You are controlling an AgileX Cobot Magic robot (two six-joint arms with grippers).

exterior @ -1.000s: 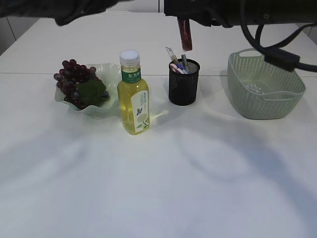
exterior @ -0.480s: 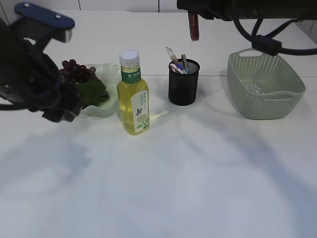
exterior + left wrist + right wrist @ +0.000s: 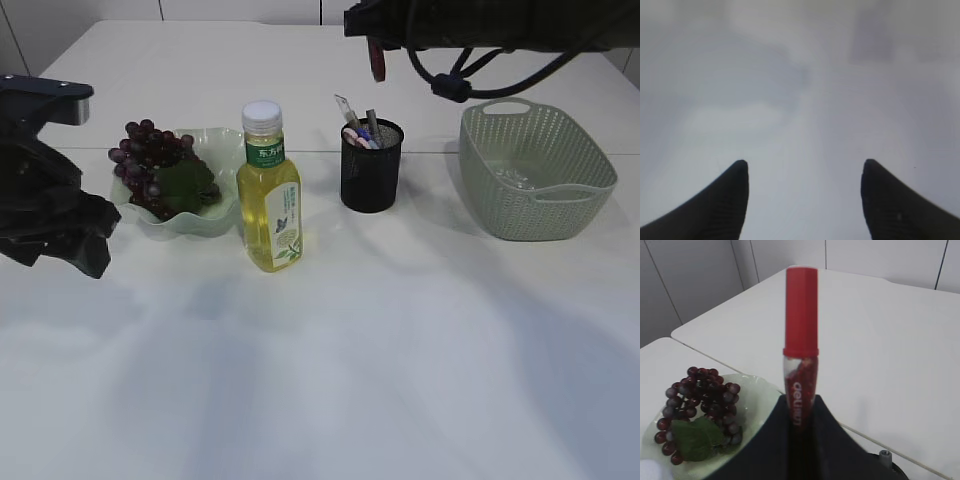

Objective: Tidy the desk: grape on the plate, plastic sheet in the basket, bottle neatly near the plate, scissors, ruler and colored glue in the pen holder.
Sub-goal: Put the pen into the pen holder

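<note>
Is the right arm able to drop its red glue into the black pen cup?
Probably yes. The right gripper holds the red glue above the pen holder, slightly behind it. Scissors and pens crowd the holder's left side, but nothing blocks the way down.

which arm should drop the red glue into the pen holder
Right: its end effector already grips the red-capped glue tube above the black mesh pen holder; the left end effector is open, empty, far left.

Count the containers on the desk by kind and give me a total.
Pale green wavy-edged plate: 1
Yellow plastic bottle with white cap: 1
Black mesh pen holder: 1
Green plastic woven basket: 1
Total: 4
</note>
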